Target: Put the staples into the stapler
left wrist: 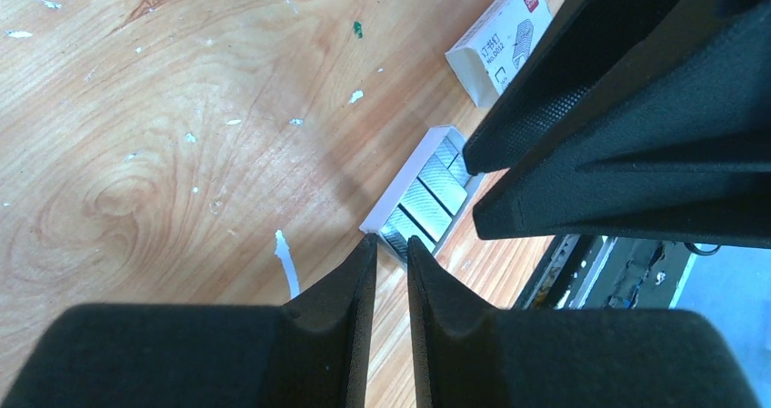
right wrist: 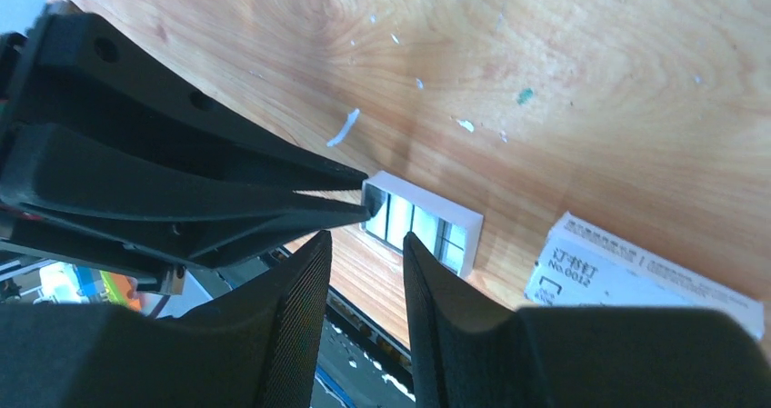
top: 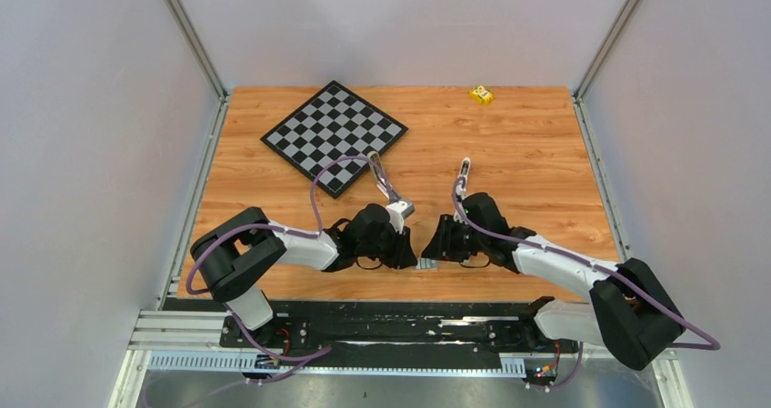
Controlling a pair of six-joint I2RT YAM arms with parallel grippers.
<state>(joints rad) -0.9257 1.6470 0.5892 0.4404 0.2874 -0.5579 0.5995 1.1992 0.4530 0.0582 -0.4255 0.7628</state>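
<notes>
Top external view shows a wooden desk (top: 545, 154) with a black and white chessboard (top: 334, 137) at the back, just left of centre. The left arm (top: 273, 244) reaches in along the front edge.

Left wrist view shows the left hand (left wrist: 389, 242) with its two fingers almost together, with only a thin gap between them. Its tips sit right at one end of a small white tray (left wrist: 393, 188). I cannot tell if they pinch the tray's end wall or just touch it.

The staples (left wrist: 436, 185) lie inside this tray. They are shiny grey strips side by side, near the front edge of the desk, between the two hands.

The right hand (right wrist: 366, 242) faces the tray from the other side. Its fingers stand further apart, with the tips by the tray. Nothing can be seen gripped between them.

Near the tray, a white box (left wrist: 500, 40) with a small red mark and printed letters lies flat on the desk. A small yellow block (top: 481, 94) sits far back on the right, well apart from everything else.
</notes>
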